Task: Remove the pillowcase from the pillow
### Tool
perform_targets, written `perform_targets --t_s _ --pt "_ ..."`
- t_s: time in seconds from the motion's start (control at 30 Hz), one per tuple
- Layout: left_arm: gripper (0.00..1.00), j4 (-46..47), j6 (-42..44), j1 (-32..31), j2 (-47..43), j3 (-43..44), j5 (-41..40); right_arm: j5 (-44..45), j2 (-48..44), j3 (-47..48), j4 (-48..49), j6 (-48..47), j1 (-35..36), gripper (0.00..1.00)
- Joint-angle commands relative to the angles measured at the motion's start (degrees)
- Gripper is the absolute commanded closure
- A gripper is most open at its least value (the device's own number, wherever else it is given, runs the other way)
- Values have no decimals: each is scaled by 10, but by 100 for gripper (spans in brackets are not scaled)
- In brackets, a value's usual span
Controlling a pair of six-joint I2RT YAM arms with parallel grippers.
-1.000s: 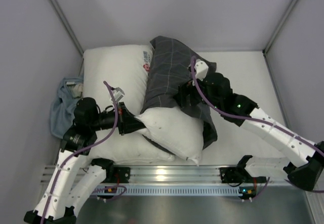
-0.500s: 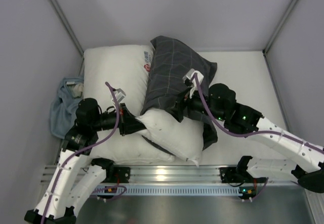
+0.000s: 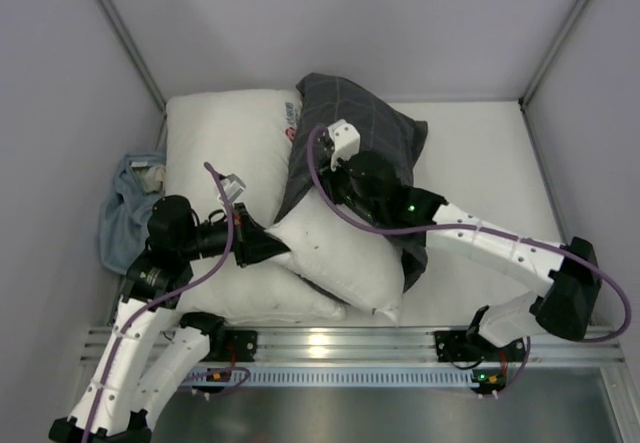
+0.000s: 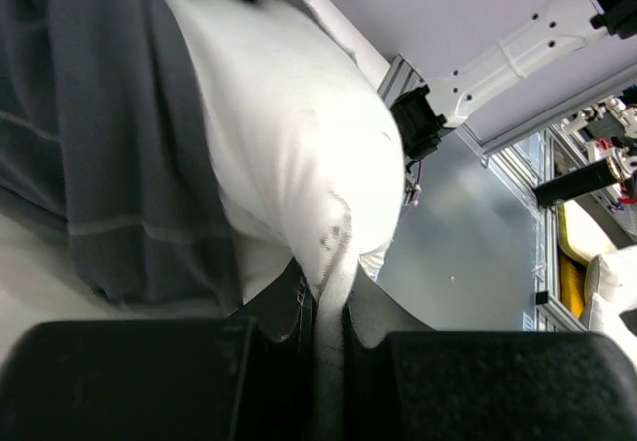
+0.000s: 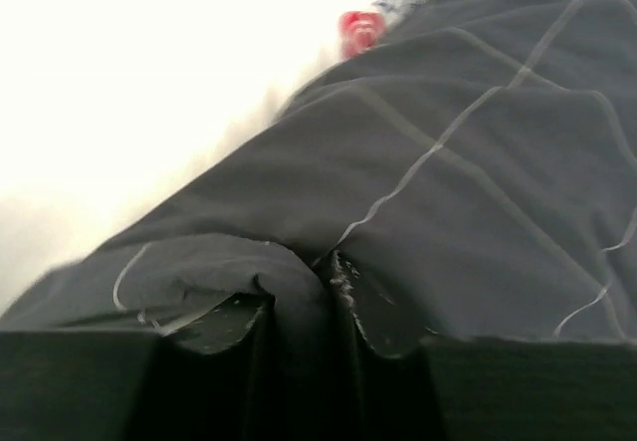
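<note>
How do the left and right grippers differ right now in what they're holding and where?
The left gripper pinches the bare white pillow; the right gripper pinches a fold of the dark checked pillowcase. The left grips the pillow's uncovered near end; the right sits farther back, on the covered part. Both have their jaws closed on fabric.
</note>
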Motion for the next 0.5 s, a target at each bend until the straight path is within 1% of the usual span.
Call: perform_targets --t_s 0.0,0.03,0.07,0.1,0.13,0.2,0.23,0.3,0.33,0.4,0.43,0.47 --pt "100 18 -26 -8 -34 28 101 174 77 39 54 15 -68 81" --pt "100 19 -31 -8 -35 29 101 177 108 63 53 29 -94 89" --pt "100 18 -35 -8 -39 33 104 180 124 73 56 34 -106 100" --pt "100 19 -40 -8 -42 36 108 192 139 94 56 39 -119 100" --pt "100 18 -42 -8 -46 41 107 191 166 102 56 50 -147 100" --pt "100 18 -49 -8 -58 56 107 191 195 131 50 60 -175 100" --pt "100 18 -50 -8 -62 62 107 194 221 140 50 60 -204 100" --pt "100 18 -56 -8 -71 80 97 215 244 157 46 61 -231 100" --pt "100 17 -56 -8 -72 84 81 217 260 161 43 71 -262 100" --pt "100 4 -44 -8 -81 95 54 216 269 164 30 85 -297 100" --pt "100 -13 -38 -8 -83 106 29 216 271 162 27 98 -329 100" --pt "100 -23 -31 -8 -85 112 16 216 270 158 28 102 -344 100"
